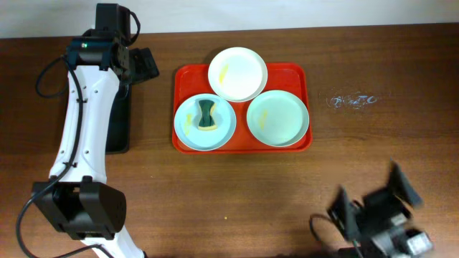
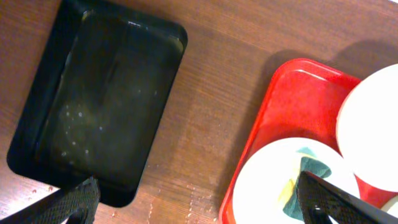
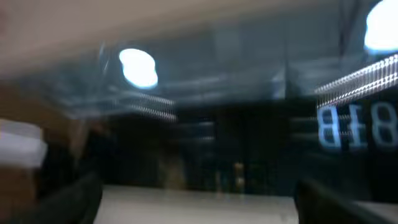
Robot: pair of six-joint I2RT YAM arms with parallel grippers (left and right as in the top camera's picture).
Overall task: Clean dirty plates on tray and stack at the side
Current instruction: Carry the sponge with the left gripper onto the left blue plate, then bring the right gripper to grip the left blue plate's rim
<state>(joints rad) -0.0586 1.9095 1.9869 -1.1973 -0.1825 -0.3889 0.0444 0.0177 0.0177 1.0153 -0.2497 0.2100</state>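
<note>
The red tray (image 1: 183,79) lies mid-table with three plates on it. A white plate (image 1: 237,73) with a yellow smear is at the back. A mint-blue plate (image 1: 188,123) at front left carries a green and yellow sponge (image 1: 206,115). A mint-blue plate (image 1: 278,118) is at front right. My left gripper (image 1: 147,64) is open, above the table left of the tray. In the left wrist view its fingers (image 2: 199,205) straddle bare wood, with the red tray (image 2: 292,99), sponge plate (image 2: 267,180) and white plate (image 2: 373,124) at right. My right gripper (image 1: 371,199) is open at the front right, far from the tray.
A black tray (image 1: 118,122) lies left of the red tray, partly under the left arm; it also shows in the left wrist view (image 2: 99,93). A wet smear (image 1: 351,100) marks the wood at right. The right wrist view is blurred, with the open fingers (image 3: 199,199) facing the room.
</note>
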